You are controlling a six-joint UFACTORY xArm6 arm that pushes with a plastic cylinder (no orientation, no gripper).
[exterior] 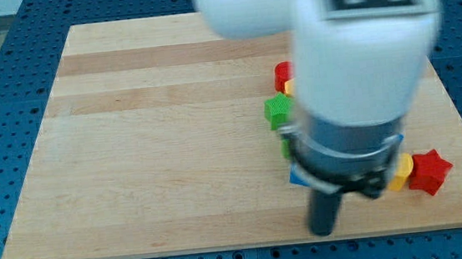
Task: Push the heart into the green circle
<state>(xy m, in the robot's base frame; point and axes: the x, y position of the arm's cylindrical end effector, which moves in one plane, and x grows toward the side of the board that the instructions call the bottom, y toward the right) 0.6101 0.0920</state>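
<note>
Judging from here, we risk scattering the wrong blocks: our arm partly hides the heart and green circle, but both can be placed. Our tip point(325, 232) sits low on the worktop point(149, 153), below the green star point(278, 110); no hand exists.

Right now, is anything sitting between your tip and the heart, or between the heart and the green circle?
I cannot tell. My arm hides the middle of the cluster, though the heart and a sliver of the green circle can be made out. My tip sits at the view's bottom, below a green block and left of a red star.
</note>
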